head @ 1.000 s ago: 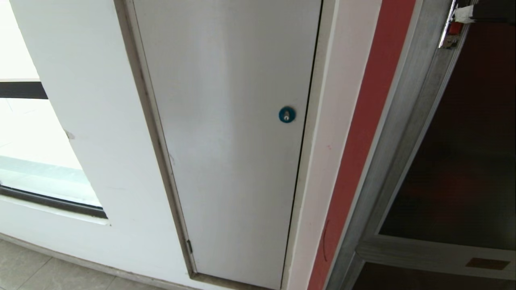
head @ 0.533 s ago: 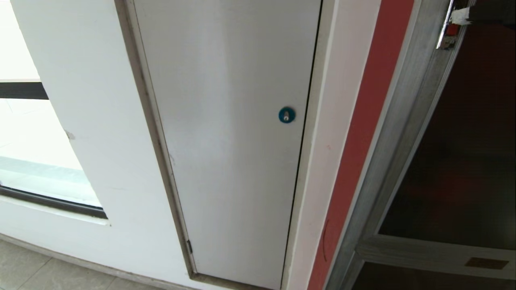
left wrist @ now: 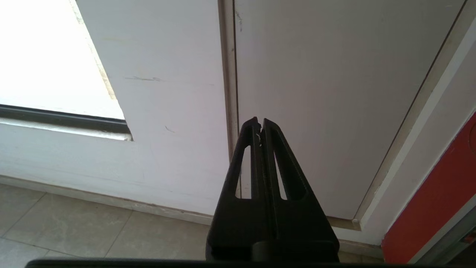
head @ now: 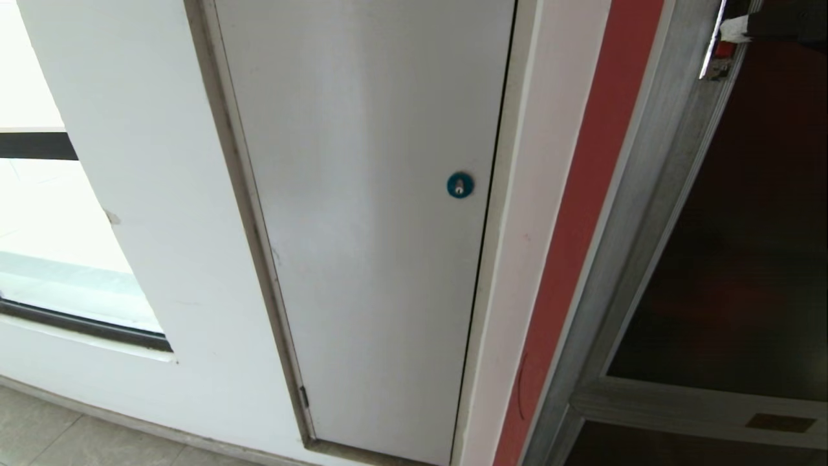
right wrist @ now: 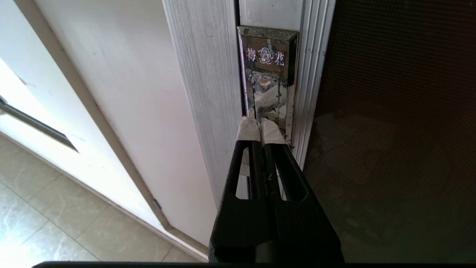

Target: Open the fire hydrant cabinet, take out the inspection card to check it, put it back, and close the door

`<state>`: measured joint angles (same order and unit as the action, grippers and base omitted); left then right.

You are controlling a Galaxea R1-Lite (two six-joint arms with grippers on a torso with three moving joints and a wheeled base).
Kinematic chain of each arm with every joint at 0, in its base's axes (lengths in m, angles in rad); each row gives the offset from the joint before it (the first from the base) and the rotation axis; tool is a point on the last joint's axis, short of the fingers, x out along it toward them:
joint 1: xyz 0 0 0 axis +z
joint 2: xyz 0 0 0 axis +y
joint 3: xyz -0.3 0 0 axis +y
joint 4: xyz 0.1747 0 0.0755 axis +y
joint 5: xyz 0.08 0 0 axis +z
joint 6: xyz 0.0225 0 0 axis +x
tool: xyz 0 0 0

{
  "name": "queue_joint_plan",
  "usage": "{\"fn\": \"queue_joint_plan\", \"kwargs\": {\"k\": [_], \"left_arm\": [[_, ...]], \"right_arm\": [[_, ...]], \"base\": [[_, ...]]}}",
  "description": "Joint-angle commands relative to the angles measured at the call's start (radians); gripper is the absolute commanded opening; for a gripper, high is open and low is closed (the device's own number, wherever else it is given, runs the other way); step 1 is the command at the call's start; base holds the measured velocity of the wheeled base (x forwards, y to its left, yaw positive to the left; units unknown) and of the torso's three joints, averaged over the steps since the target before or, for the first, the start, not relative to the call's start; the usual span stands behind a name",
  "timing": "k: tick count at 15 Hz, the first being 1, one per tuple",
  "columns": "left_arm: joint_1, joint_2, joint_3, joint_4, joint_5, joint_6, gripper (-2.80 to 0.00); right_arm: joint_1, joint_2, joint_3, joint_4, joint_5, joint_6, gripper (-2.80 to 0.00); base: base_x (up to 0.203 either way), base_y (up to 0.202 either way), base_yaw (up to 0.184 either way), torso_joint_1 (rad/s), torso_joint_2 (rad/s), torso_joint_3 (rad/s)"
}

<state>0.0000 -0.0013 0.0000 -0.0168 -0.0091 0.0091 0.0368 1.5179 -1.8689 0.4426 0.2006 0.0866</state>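
The right claw (right wrist: 259, 128) is clenched, its white-taped tips pressed together and empty, set against the chrome latch plate (right wrist: 268, 74) on the silver stile of the door (right wrist: 390, 130); in the head view it shows only at the upper right corner (head: 734, 29), beside the small red latch (head: 724, 49). Over the last second that claw tip and the latch have crept slightly left in the head picture while the wall kept its place, but the claw is now still and the door edge shows no clear sign of giving yet. The fire hydrant cabinet (head: 640, 213) fills the right side of the head frame, its red side strip (head: 582, 213) showing left of the frame. The inspection card is in no view, presumably inside. The plain grey-white door (head: 369, 226) with its round blue lock (head: 460, 184) fills the centre, a window (head: 39, 213) the left edge. Room to swing looks limited on the left by the white wall return (head: 517, 259). The left claw (left wrist: 259, 128) is clenched too, empty, parked low before the grey door's frame above the tiled floor (left wrist: 74, 223).
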Motion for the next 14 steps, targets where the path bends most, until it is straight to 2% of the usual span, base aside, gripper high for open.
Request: {"fn": "queue_joint_plan", "kwargs": {"k": [1, 14], "left_arm": [[0.000, 0.001, 0.006, 0.000, 0.000, 0.000, -2.80], [0.000, 0.001, 0.006, 0.000, 0.000, 0.000, -2.80]], "right_arm": [[0.000, 0.002, 0.001, 0.002, 0.001, 0.002, -2.80], [0.032, -0.127, 0.014, 0.008, 0.023, 0.009, -2.80]], "base": [[0.000, 0.000, 0.000, 0.000, 0.00, 0.000], [0.000, 0.000, 0.000, 0.000, 0.00, 0.000]]}}
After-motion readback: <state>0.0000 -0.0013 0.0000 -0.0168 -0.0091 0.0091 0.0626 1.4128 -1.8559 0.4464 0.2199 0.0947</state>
